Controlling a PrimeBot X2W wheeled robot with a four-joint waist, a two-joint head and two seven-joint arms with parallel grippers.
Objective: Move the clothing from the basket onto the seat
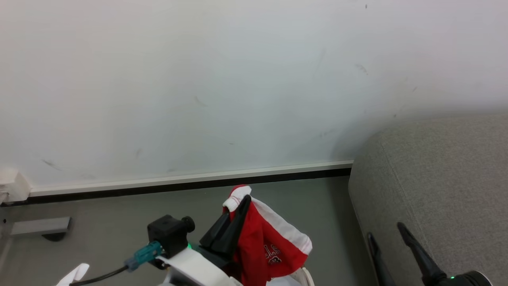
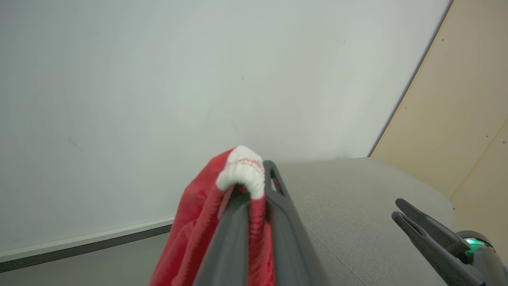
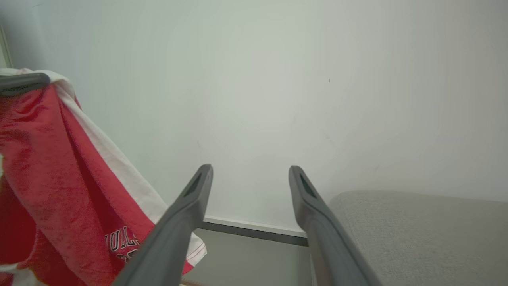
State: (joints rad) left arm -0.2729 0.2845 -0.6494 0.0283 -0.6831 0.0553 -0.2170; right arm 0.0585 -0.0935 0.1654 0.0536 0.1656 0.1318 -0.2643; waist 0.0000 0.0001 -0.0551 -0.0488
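Beside the seat (image 1: 436, 178), left end effector (image 1: 247, 199) clamps the clothing (image 1: 262, 238); right end effector (image 3: 250, 171) gapes, facing the wall.

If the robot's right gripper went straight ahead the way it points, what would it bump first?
Probably the white wall, which shows between the fingers of the open right gripper. The grey sofa sits close beside that line and might get brushed; depth is unclear.

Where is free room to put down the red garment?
Bare: the visible seat, from its rounded edge to the wall, and the floor between skirting board and seat. Crowded: beside the open right gripper at the seat's near side, and around the left gripper holding the clothing.
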